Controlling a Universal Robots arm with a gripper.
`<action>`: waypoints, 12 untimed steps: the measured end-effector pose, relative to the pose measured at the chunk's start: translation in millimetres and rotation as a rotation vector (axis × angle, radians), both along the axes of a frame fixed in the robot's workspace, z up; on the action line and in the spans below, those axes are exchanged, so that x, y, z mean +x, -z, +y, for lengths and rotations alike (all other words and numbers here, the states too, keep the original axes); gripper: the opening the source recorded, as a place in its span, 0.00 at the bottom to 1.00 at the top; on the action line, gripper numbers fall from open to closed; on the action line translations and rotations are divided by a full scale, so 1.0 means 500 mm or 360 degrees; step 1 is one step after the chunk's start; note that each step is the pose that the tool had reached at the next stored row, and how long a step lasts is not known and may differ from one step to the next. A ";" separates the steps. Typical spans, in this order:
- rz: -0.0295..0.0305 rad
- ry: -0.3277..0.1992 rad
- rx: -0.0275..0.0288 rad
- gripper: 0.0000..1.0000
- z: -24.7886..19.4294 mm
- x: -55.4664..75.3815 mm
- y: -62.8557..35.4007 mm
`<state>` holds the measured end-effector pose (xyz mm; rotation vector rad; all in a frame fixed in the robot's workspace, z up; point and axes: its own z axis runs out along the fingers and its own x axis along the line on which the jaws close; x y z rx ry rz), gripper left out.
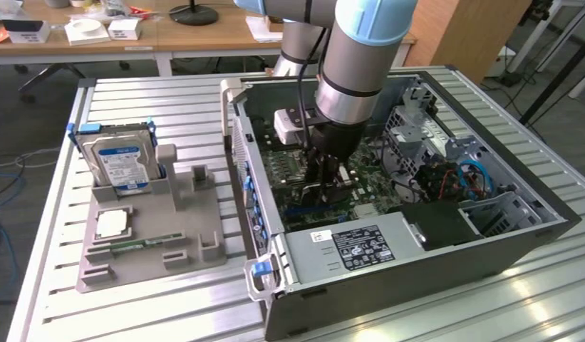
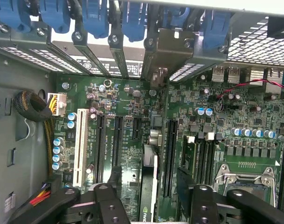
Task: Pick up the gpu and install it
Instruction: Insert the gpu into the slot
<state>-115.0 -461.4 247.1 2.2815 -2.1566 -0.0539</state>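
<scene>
The gpu point(image 2: 148, 196) stands on edge in a motherboard slot inside the open computer case point(image 1: 397, 285). Its dark board runs between the fingers, and its metal bracket point(image 2: 156, 60) sits at the case's rear slot openings. My gripper point(image 2: 149, 179) straddles the card and is open. The black fingers point(image 2: 114, 179) stand a little away from the card on either side, with gaps showing. In the exterior view the arm reaches straight down into the case, and the gripper point(image 1: 328, 187) hangs low over the motherboard point(image 1: 311, 192).
A grey fixture point(image 1: 149, 242) beside the case holds a silver hard drive with a blue label point(image 1: 121, 162), a square chip point(image 1: 113, 223) and a green memory stick point(image 1: 130, 246). Inside the case are blue slot latches point(image 2: 95, 18), a cable bundle point(image 2: 32, 105), the CPU socket point(image 2: 244, 179) and the power supply point(image 1: 359, 246).
</scene>
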 end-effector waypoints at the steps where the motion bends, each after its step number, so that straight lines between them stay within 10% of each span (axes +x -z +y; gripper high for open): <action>1: 0.00000 0.0000 0.00000 0.59 0.0000 0.000 0.000; 12: -0.00001 0.0000 0.00000 0.59 0.0000 0.000 -0.048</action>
